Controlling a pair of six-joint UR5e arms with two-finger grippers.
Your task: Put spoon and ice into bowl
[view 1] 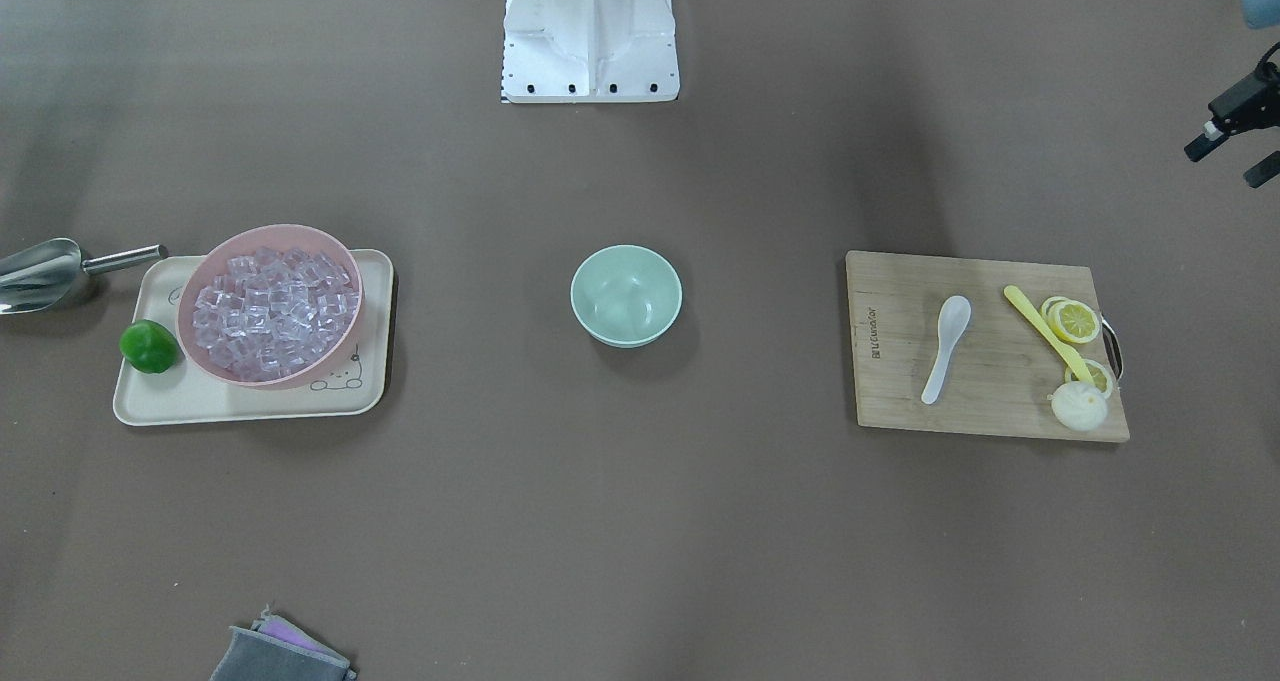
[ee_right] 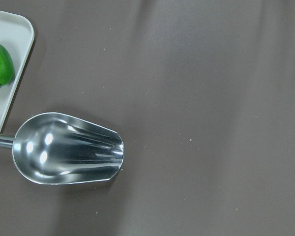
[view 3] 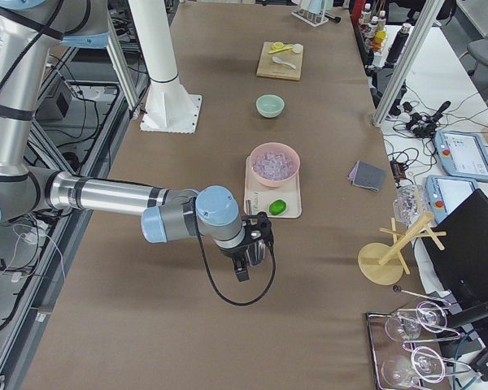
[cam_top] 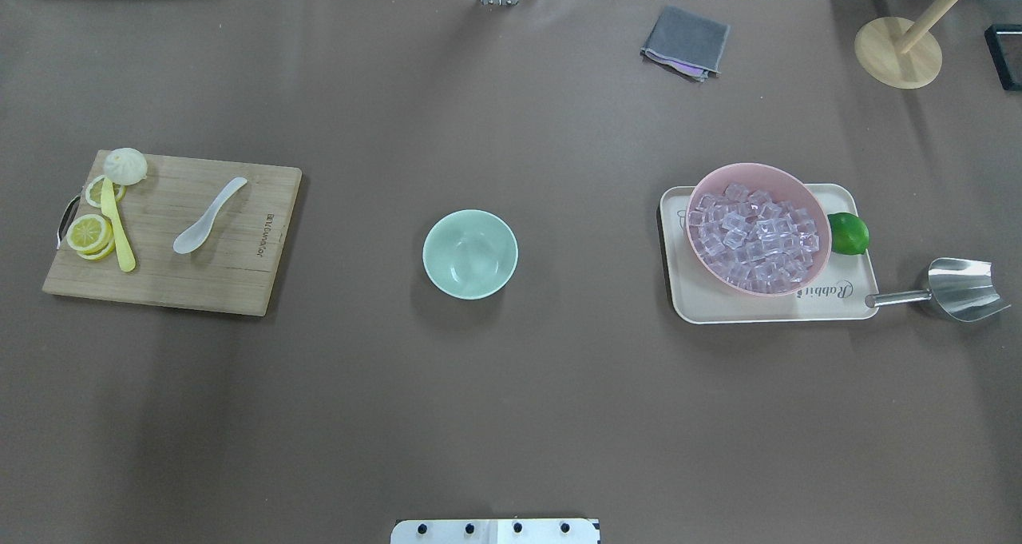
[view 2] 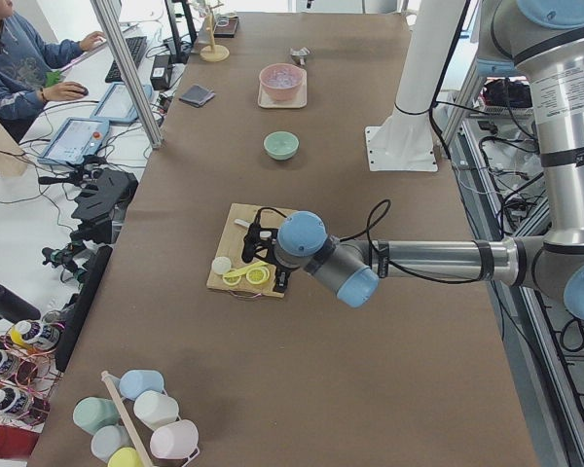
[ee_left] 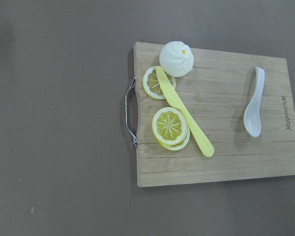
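Note:
The white spoon (view 1: 947, 346) lies on a wooden cutting board (view 1: 890, 381) on my left side; it also shows in the overhead view (cam_top: 209, 216) and the left wrist view (ee_left: 253, 103). The mint-green bowl (view 1: 626, 261) stands at the table's middle, with nothing showing in it (cam_top: 469, 254). Clear ice cubes (view 1: 270, 306) fill a pink bowl (view 1: 270, 233) on my right. My left gripper (view 1: 1230, 158) hovers beyond the board's outer end, fingers apart and empty. My right gripper (view 3: 248, 258) hangs over the table near the tray's outer end; it is open.
The pink bowl sits on a cream tray (view 1: 250, 401) with a lime (view 1: 150, 347). A metal scoop (view 1: 40, 273) lies beside the tray. A yellow knife (view 1: 1045, 331), lemon slices (view 1: 1075, 321) and a white bun (view 1: 1080, 406) share the board. A grey cloth (view 1: 280, 656) lies at the far edge.

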